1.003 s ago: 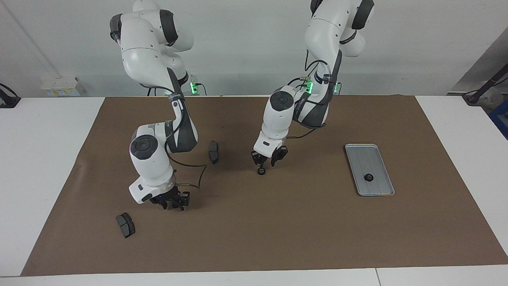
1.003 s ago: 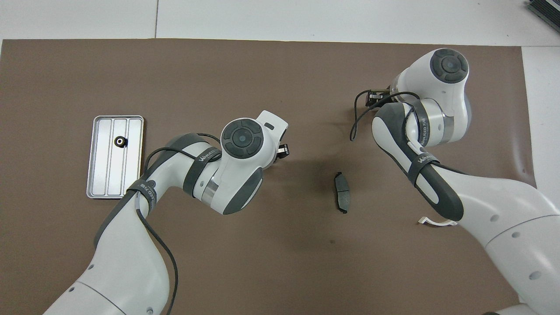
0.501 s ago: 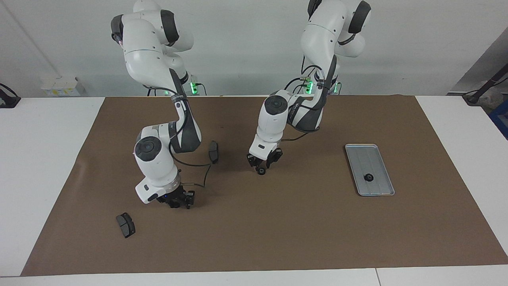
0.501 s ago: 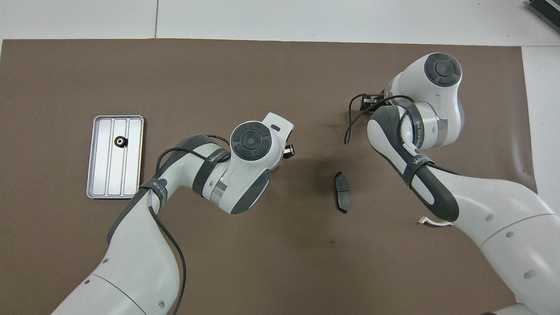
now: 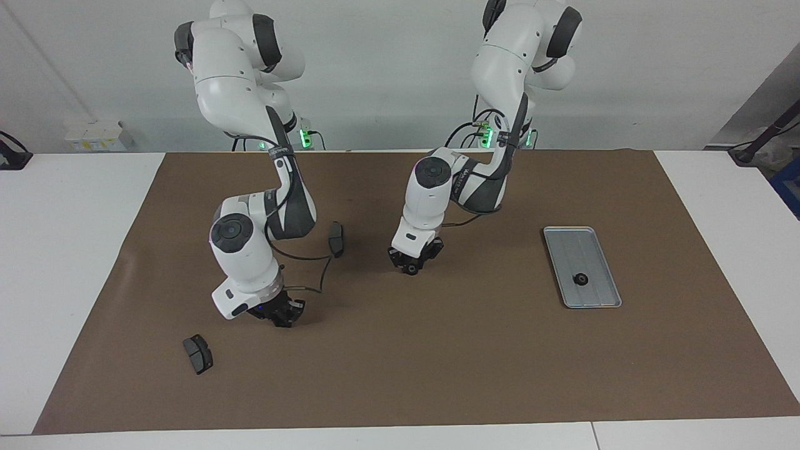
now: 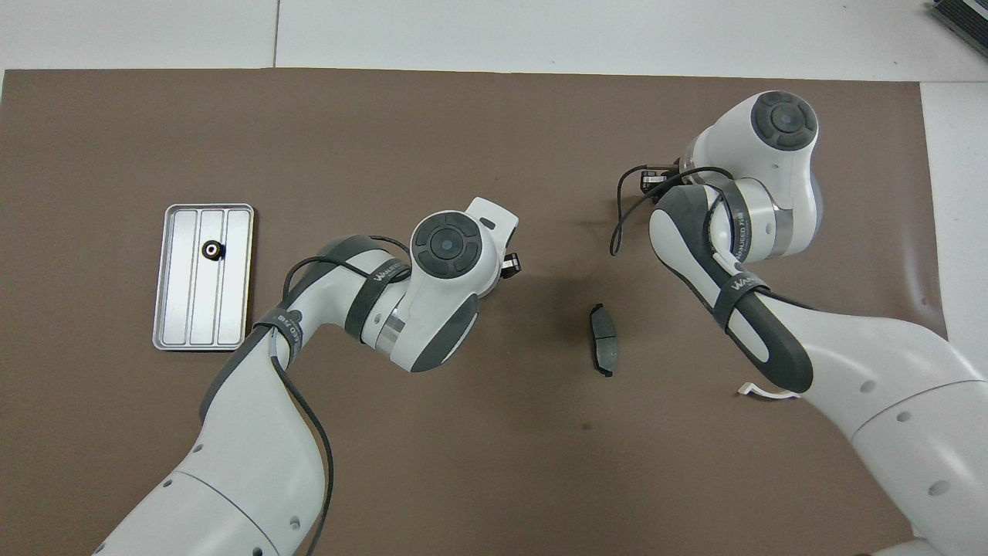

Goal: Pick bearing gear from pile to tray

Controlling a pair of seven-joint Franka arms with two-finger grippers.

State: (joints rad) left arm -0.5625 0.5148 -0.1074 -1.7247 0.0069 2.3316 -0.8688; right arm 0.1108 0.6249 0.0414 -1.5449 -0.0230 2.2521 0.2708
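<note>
Worktop (image 5: 75,250), brown mat (image 5: 437,375). We list:

- Tray (image 5: 597,240), toward the left arm's end; one black gear (image 5: 580,279) lies in it.
- Left pincer (image 5: 412,267), low at mid-mat, set about a second small black gear; we cannot tell whether it pinches it.
- Right pincer (image 5: 281,320), partly open and closing, low over the mat; contents not discernible.
- Two dark brake pads: one (image 5: 337,239) between the arms, one (image 5: 197,354) near the right pincer.
- White bracket (image 6: 760,392), partly under the right arm.
</note>
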